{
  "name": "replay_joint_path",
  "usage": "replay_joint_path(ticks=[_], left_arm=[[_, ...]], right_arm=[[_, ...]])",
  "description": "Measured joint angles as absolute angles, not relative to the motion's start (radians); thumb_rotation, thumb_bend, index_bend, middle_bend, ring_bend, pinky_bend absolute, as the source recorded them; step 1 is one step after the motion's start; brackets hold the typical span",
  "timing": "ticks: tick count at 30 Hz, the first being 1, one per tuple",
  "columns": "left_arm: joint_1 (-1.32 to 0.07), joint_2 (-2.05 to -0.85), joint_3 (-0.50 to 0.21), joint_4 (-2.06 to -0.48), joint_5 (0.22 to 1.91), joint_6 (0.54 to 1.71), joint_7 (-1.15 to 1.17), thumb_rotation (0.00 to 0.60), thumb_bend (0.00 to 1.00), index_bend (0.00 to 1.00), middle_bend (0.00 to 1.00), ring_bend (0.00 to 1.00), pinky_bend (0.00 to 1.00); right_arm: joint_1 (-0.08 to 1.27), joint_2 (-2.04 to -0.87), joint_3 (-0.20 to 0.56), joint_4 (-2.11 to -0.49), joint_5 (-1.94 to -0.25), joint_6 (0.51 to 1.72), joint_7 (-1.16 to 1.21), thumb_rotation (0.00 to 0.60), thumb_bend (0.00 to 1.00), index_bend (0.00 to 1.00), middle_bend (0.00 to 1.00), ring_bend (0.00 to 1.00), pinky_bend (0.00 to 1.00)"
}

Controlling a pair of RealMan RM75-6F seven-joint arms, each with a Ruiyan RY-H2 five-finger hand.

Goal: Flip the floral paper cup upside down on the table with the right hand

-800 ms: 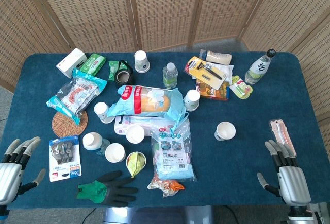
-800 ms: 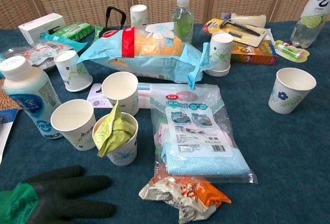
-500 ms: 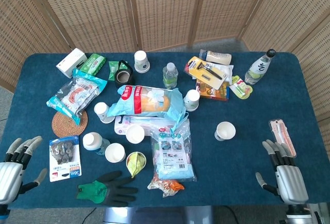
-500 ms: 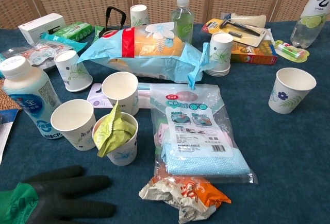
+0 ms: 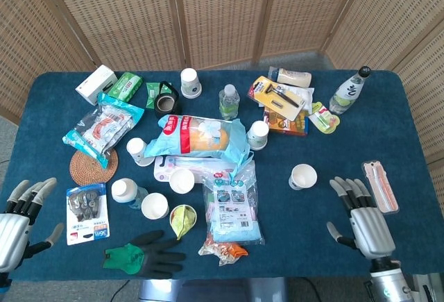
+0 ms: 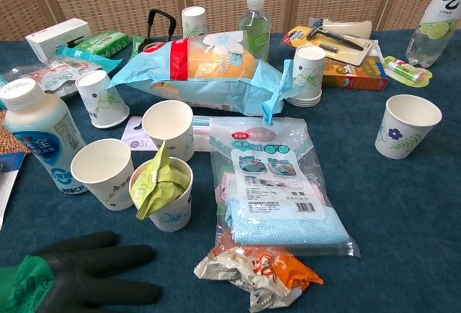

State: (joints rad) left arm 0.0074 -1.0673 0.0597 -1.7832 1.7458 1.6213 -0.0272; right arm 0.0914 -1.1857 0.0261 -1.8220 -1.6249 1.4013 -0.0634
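Blue cloth table (image 5: 416, 114), wicker screens behind. Floral paper cup (image 5: 303, 176) upright, mouth up, alone on right side of table. Right hand (image 5: 362, 213) near edge, just right of cup, fingers spread, holding nothing, not touching. Flat pink pkg (image 5: 380, 185) just right of hand. Left hand (image 5: 19, 215) at near-left corner, fingers apart, empty. Clutter w/ zip bag (image 5: 232, 205) sits left of cup.
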Motion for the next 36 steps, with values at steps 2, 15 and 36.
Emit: replay_joint_path(ticks=[2,15,36], left_arm=[[0.006,-1.065,0.061,-1.787,1.75,1.621,-0.031,0.6,0.4,0.06,0.15,0.16,0.0],[-0.012,-1.063,0.052,-1.788,1.739,1.601,-0.031,0.6,0.4,0.06,0.15,0.16,0.0],[-0.016,-1.069,0.046,-1.771,1.728,1.605,-0.041,0.6,0.4,0.06,0.15,0.16,0.0]], right_arm=[[0.115,-1.182,0.037,-1.833,-1.615,1.37,-0.061,0.591,0.38,0.0,0.0,0.0,0.0],[0.284,-1.215,0.112,-1.829,-1.445,1.138,-0.109,0.598,0.38,0.0,0.01,0.0,0.0],[0.454,-1.288,0.162,-1.698,-1.213,0.946,-0.163,0.6,0.39,0.0,0.03,0.0,0.0]])
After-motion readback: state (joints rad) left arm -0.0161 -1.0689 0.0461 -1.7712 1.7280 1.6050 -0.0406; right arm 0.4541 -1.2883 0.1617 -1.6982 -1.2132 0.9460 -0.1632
